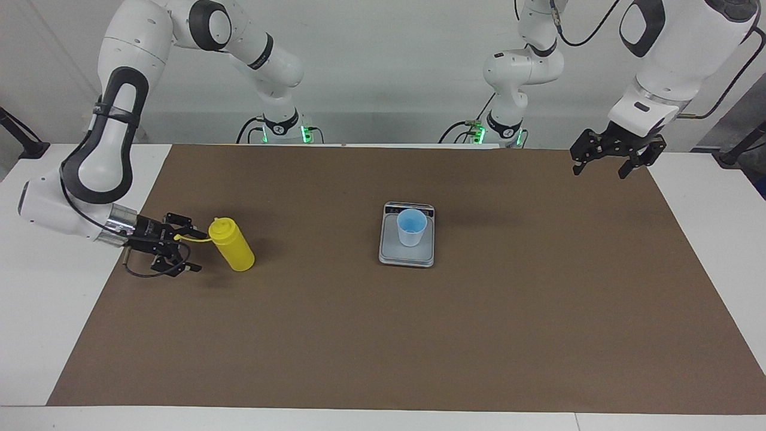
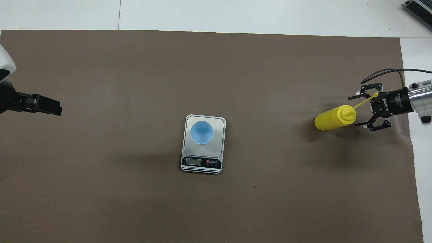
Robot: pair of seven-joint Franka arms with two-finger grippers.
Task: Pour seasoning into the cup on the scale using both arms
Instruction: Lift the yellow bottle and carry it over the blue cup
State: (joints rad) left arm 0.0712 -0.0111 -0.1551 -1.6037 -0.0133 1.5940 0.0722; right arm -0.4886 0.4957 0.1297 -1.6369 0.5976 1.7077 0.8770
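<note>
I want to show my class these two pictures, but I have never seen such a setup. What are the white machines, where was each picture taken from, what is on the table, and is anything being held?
They are two robot arms, each ending in a two-finger gripper. One picture faces them from across the table; the other looks down from above their own end. On the brown mat a scale carries a blue cup. A yellow bottle stands toward the right arm's end. The right gripper is open beside the bottle's top, gripping nothing. The left gripper waits open in the air over the mat's edge. Nothing is held.
</note>
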